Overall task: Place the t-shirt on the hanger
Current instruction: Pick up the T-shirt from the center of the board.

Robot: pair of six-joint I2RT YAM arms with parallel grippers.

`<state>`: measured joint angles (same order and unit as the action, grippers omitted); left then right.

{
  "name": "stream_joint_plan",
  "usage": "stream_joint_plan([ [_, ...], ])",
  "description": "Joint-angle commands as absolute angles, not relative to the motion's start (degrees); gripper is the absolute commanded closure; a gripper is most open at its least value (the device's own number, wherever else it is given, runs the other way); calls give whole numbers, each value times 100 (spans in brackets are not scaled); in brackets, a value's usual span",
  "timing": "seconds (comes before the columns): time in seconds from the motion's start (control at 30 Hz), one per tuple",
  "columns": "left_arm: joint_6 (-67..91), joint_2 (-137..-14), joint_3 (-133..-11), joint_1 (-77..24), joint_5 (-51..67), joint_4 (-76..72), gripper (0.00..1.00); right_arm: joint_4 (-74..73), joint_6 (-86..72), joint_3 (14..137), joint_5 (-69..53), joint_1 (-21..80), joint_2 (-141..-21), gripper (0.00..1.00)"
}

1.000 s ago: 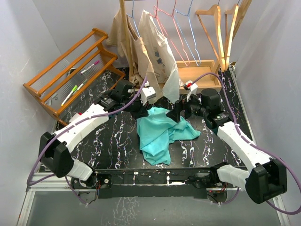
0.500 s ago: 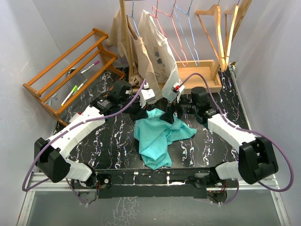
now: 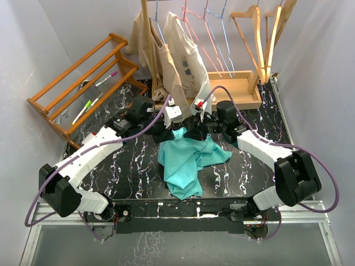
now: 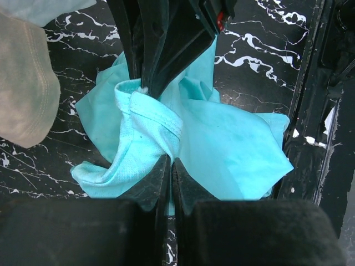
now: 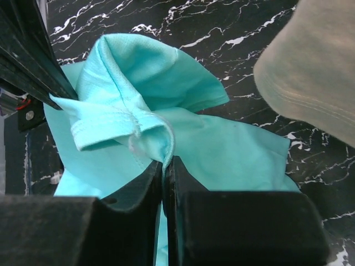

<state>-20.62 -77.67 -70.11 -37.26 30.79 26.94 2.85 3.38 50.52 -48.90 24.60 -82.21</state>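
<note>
Gripping the t-shirt point(image 3: 186, 160) — both grippers now have cloth.
Right gripper point(image 3: 194, 133), apart a second ago, has clamped a seamed edge beside the left gripper point(image 3: 167, 132), likewise clamped; t-shirt lies bunched on the table point(image 3: 127, 160), hanger point(image 3: 257, 44) well behind — letting go with the left looks next.

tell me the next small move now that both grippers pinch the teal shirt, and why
Probably open the left gripper and ease it away while the right keeps hold. The left gripper and right gripper are shut on the same hemmed edge of the t-shirt, close together, while the rest lies crumpled on the table; the right's hold frees the left to let go.
</note>
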Motion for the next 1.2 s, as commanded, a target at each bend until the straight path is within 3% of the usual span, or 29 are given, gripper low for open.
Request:
stream_joint_plan([
  [0.0, -1916, -7471, -6880, -3757, 3331, 2566, 100, 507, 451, 5172, -4710, 2652, -8081, 92],
  [0.07, -1899, -7430, -6727, -3753, 3297, 2526, 97, 327, 504, 5116, -4545, 2699, -7926, 92],
  [0.2, -1841, -7328, -6305, -3753, 3015, 2293, 44, -31, 531, 4900, -4278, 2755, -7535, 92],
  [0.27, -1757, -7305, -6149, -3744, 2858, 2108, 27, -225, 527, 4763, -4105, 2804, -7348, 92],
  [0.3, -1709, -7310, -6096, -3738, 2814, 2044, 24, -314, 502, 4685, -4025, 2820, -7208, 92],
  [0.53, -1819, -7353, -5793, -3479, 3129, 1710, 21, -632, 393, 4170, -3714, 2874, -6787, 92],
  [0.77, -2689, -7874, -6277, -2479, 5304, 2101, 22, -877, 419, 4186, -3553, 3031, -6756, 92],
  [0.93, -3363, -8731, -7123, -2446, 6089, 2955, 25, -890, 380, 4180, -3376, 3127, -6726, 92],
  [1.03, -3565, -9044, -7533, -2681, 6104, 3296, 26, -960, 369, 4248, -3276, 3150, -6750, 92],
  [1.17, -3546, -8822, -7205, -3154, 5583, 2982, 29, -999, 392, 4280, -3146, 3154, -6739, 92],
])
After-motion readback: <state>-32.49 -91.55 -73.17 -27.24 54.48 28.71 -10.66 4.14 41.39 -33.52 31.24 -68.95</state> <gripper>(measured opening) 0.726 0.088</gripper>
